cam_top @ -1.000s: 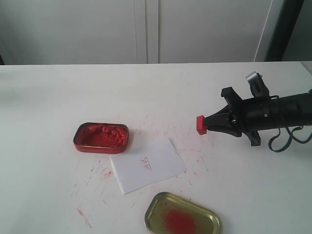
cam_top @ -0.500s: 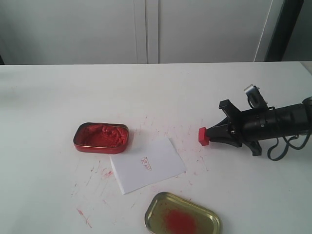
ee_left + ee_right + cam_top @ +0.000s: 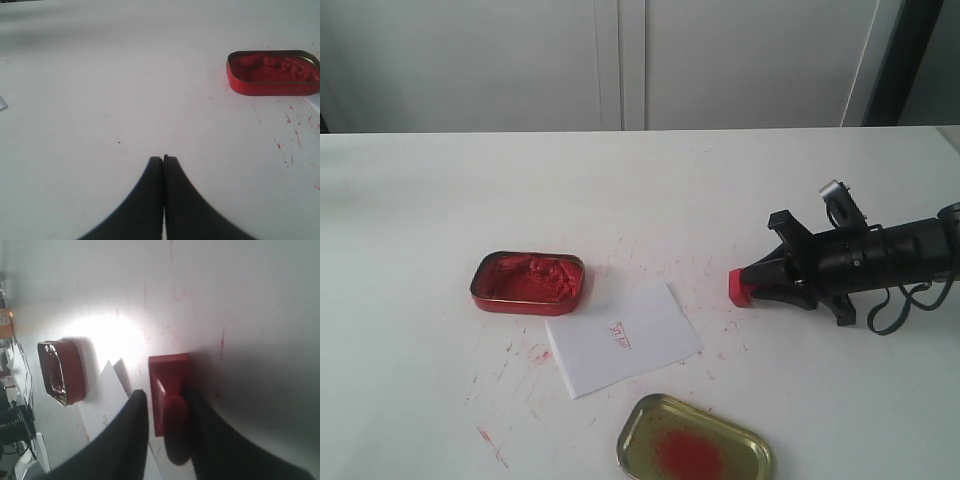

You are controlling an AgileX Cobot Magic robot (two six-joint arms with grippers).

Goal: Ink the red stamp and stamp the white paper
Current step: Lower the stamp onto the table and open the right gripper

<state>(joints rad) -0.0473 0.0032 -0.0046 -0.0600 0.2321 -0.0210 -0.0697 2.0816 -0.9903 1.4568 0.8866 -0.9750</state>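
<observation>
The red stamp [image 3: 740,287] rests low on the table at the tip of my right gripper [image 3: 754,284], well right of the white paper [image 3: 650,325]. In the right wrist view the red stamp [image 3: 169,385] sits between the fingers of the right gripper [image 3: 165,395]. Its knob lies against one finger, and a slim gap shows between it and the other, so the jaws stand slightly open. The white paper [image 3: 107,390] carries a small red imprint. My left gripper [image 3: 163,159] is shut on nothing over bare table, out of the exterior view.
A red tin of ink paste [image 3: 528,281] stands left of the paper and also shows as the tin [image 3: 272,72] in the left wrist view. A gold lid [image 3: 695,445] with a red smear lies near the front edge. Red ink streaks mark the table.
My right gripper has come down and slightly right, bringing the red stamp from mid-air to the table surface. The paper, tin and lid have not moved.
</observation>
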